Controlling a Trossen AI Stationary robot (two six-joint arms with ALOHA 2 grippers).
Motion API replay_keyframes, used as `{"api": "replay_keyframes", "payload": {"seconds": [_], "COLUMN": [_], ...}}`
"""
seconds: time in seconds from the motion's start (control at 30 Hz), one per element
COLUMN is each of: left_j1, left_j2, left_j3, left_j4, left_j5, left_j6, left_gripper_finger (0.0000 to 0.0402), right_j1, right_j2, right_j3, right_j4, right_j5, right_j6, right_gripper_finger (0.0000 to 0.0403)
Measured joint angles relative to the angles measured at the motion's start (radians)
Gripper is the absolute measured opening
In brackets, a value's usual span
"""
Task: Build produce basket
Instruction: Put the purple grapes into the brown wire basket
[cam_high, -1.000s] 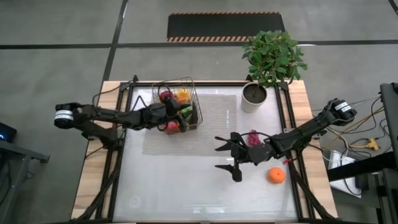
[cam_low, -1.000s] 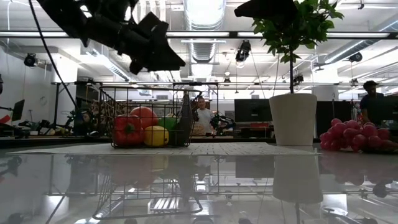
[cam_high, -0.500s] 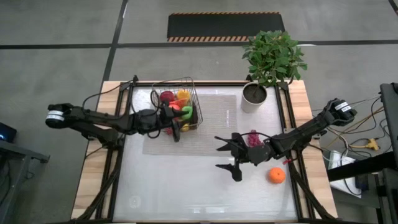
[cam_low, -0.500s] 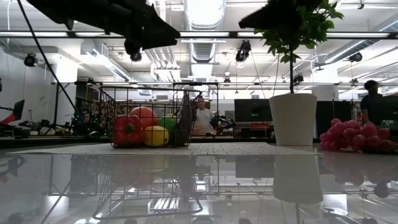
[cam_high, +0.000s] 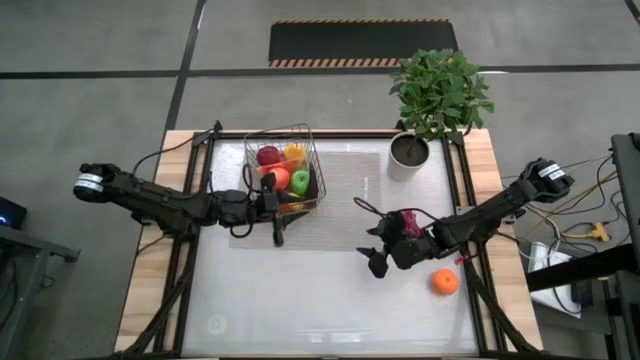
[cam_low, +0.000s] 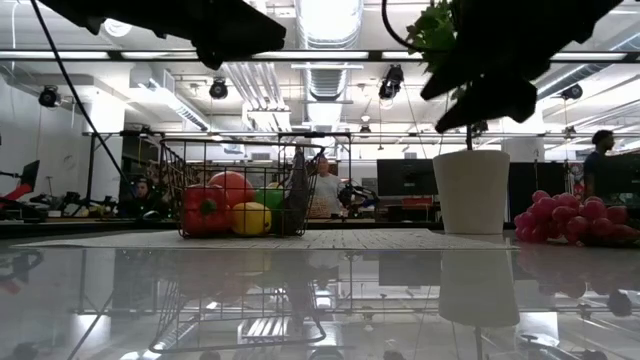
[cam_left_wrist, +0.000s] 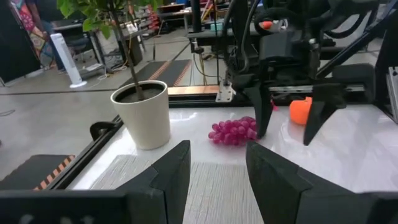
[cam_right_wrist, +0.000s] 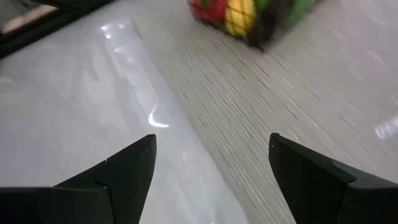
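The dark wire basket (cam_high: 283, 170) stands on the grey mat, holding a red pepper (cam_low: 203, 210), a lemon (cam_low: 251, 218), a red apple (cam_high: 268, 155) and other produce. My left gripper (cam_high: 277, 222) hovers open just near of the basket; its fingers (cam_left_wrist: 171, 171) point toward the grapes. Purple grapes (cam_high: 407, 221) lie on the table right of centre, and an orange (cam_high: 444, 282) lies nearer the right edge. My right gripper (cam_high: 378, 258) hangs wide open beside the grapes on their left, touching nothing, and in its wrist view (cam_right_wrist: 211, 180) it faces the basket (cam_right_wrist: 255, 15).
A white pot (cam_high: 408, 156) with a green plant stands at the far right of the table, behind the grapes (cam_left_wrist: 233, 130). Black frame rails (cam_high: 198, 200) run along both table sides. Bare glossy table (cam_high: 300, 300) stretches along the near side. People show in the room beyond.
My left gripper has drawn back out of the basket toward the near edge, its arm pulling toward the left. My right gripper has stayed beside the grapes but has turned about its wrist, and it now shows lower in the low view.
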Motion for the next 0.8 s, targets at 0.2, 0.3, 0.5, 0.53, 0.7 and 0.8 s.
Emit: {"api": "replay_keyframes", "payload": {"seconds": [0.2, 0.3, 0.5, 0.53, 0.7, 0.8], "left_j1": [0.0, 0.0, 0.0, 0.0, 0.0, 0.0], "left_j2": [0.0, 0.0, 0.0, 0.0, 0.0, 0.002], "left_j3": [0.0, 0.0, 0.0, 0.0, 0.0, 0.0], "left_j4": [-0.001, -0.001, -0.002, -0.002, -0.001, -0.001], "left_j5": [0.0, -0.001, -0.001, -0.001, -0.003, -0.003], "left_j6": [0.0, 0.0, 0.0, 0.0, 0.0, 0.001], "left_gripper_finger": [0.0139, 0.0139, 0.0139, 0.0139, 0.0139, 0.0139], "right_j1": [0.0, 0.0, 0.0, 0.001, -0.001, -0.013], "right_j2": [-0.002, -0.002, -0.002, -0.002, -0.001, 0.0], "right_j3": [0.012, 0.053, 0.125, 0.127, 0.102, 0.078], "right_j4": [-0.154, -0.322, -0.642, -0.682, -0.817, -0.826], "right_j5": [-0.017, -0.033, -0.1, -0.121, -0.167, -0.167], "right_j6": [0.185, 0.314, 0.575, 0.617, 0.735, 0.744], "right_gripper_finger": [0.0282, 0.0282, 0.0281, 0.0281, 0.0281, 0.0281]}}
